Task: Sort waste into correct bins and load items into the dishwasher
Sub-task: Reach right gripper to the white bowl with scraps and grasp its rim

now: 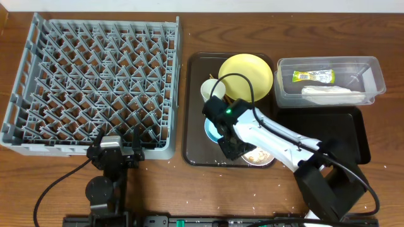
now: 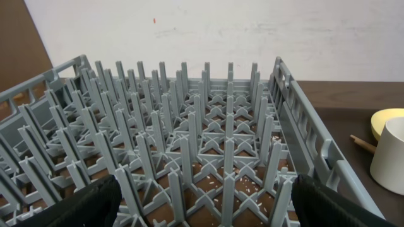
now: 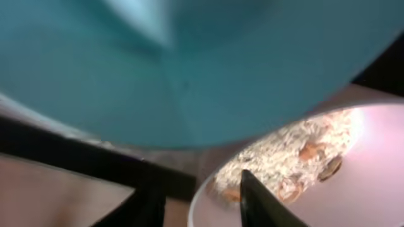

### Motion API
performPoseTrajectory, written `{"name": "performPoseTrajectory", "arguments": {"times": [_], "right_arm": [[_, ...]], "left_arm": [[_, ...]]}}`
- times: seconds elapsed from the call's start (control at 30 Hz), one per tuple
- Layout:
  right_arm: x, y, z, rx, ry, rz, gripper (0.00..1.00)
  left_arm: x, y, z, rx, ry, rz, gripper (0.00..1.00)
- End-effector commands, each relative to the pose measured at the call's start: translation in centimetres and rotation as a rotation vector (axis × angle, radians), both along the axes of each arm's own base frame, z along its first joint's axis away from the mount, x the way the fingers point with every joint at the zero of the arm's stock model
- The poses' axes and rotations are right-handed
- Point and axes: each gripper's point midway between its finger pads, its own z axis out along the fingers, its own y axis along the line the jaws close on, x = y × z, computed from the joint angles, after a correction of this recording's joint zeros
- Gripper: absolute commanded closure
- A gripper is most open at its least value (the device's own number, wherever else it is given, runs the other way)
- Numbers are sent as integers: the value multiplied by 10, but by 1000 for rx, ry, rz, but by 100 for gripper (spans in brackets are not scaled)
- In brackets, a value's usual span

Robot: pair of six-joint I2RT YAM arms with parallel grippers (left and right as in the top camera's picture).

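Note:
My right gripper is down on the dark brown tray, open, its fingers astride the rim of the white bowl. That bowl holds rice and food scraps. The light blue bowl sits right beside it. The yellow plate and white cup stand at the back of the tray. My left gripper is open and empty at the front edge of the grey dish rack. One chopstick shows beside the cup.
The clear tub at the back right holds the green-and-yellow wrapper and the white napkin. The black tray lies in front of it. The dark brown tray sits between rack and bins. Rice grains dot the table.

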Motion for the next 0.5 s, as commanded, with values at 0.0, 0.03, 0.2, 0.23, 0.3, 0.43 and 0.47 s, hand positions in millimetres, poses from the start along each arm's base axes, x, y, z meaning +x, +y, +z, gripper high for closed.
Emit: {"name": "performPoseTrajectory", "arguments": {"times": [0.0, 0.03, 0.2, 0.23, 0.3, 0.43, 0.47], "right_arm": [[-4, -9, -12, -35, -16, -13, 78], [-6, -11, -15, -34, -16, -13, 83], [-5, -16, -21, -50, -33, -10, 99], [-4, -16, -21, -51, -36, -10, 99], [-3, -14, -19, -47, -39, -10, 99], [2, -9, -10, -33, -53, -11, 99], [5, -7, -5, -27, -60, -10, 99]], "left_arm": [[0, 0, -16, 8, 38, -5, 13], [0, 0, -16, 8, 38, -4, 13], [0, 0, -16, 8, 38, -5, 13], [0, 0, -16, 8, 38, -5, 13], [0, 0, -16, 8, 38, -4, 13], [0, 0, -16, 8, 38, -5, 13], [0, 0, -16, 8, 38, -5, 13]]}}
